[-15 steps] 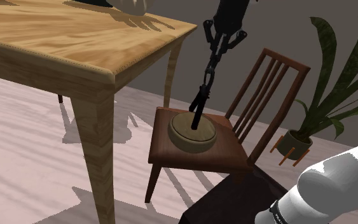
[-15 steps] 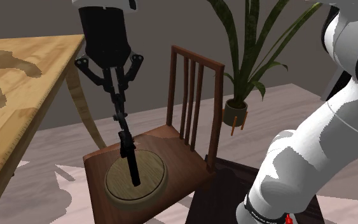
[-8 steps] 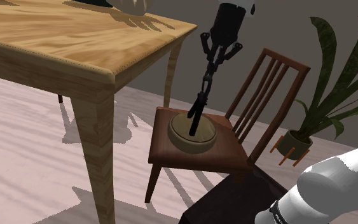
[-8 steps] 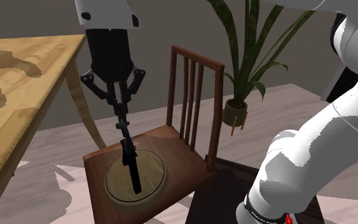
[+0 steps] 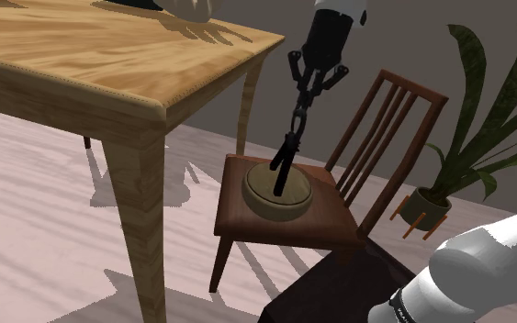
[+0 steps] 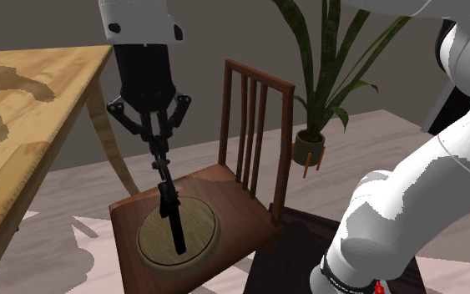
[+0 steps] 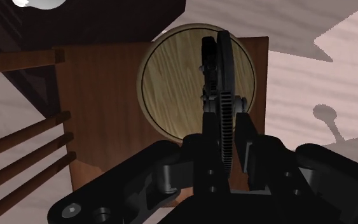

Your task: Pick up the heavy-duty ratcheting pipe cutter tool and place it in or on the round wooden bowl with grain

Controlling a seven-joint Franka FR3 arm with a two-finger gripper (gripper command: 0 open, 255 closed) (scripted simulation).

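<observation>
The gripper [image 6: 159,150] clasps a slim black pipe cutter [image 6: 171,213] (toothed edge) over the wooden bowl [image 6: 202,224].

The pincer [image 7: 225,145] clasps the black pipe cutter [image 7: 220,76] over the round wooden bowl [image 7: 171,83] on the chair seat [image 7: 101,108].

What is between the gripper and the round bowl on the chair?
The black pipe cutter, clasped by the gripper, hangs down over the bowl; the second exterior view shows it. Contact is unclear.
</observation>
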